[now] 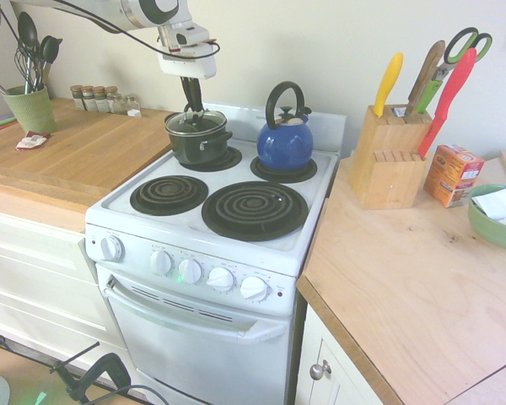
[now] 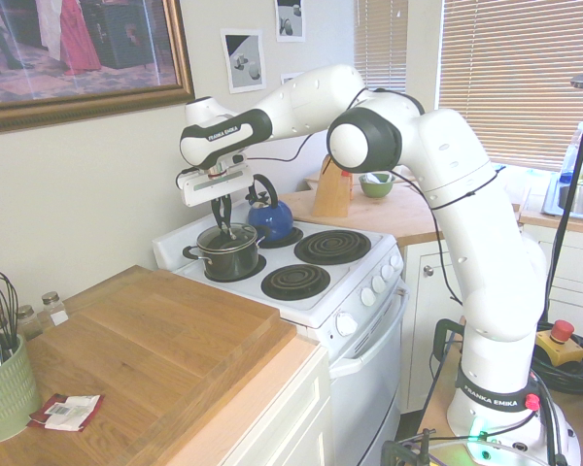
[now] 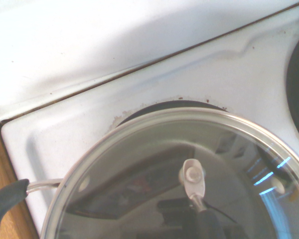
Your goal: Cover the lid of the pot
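1. Tool (image 1: 196, 110) clenched at lid knob; can't tell if knob pinched.
2. Lid (image 1: 191, 126) on pot (image 1: 201, 153), rear burner; looks seated, so prob. final placing step.
3. Next: check seating, free knob if held, lift straight up w/o dragging lid.
4. White stove (image 1: 194, 354) betw. wooden worktops; blue kettle (image 1: 285, 148) beside pot. Kitchen.

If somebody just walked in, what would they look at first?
Probably the big white robot arm, reaching over the stove with its gripper at the glass lid on the black pot. Next, maybe the bright blue kettle beside the pot, on a back burner.
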Controlling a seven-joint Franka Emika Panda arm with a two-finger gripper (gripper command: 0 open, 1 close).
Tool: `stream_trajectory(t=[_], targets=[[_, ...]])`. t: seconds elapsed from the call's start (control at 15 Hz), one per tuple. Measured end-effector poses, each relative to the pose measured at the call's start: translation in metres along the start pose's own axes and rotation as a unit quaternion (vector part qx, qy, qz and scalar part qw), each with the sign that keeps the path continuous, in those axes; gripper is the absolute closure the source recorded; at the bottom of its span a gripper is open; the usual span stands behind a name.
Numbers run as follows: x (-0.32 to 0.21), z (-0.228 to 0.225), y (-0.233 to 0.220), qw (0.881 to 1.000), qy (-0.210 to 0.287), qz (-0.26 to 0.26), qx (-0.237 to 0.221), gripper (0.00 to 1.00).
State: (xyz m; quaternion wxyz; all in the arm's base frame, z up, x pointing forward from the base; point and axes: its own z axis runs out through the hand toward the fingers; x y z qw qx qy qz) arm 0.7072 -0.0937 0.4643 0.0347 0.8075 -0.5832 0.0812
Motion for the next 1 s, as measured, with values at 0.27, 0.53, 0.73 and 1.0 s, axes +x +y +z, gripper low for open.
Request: stream_trajectory(t=[0.27, 0.53, 0.73, 1.0], targets=[[-0.001, 0.004, -0.002, 1.000, 0.001, -0.001, 0.002, 0.00], [-0.002, 0.004, -0.003, 1.000, 0.000, -0.002, 0.002, 0.00], [-0.006, -0.003, -0.003, 1.000, 0.000, -0.005, 0.002, 0.00], [-0.032, -0.069, 0.002, 0.999, 0.017, -0.027, 0.031, 0.00]])
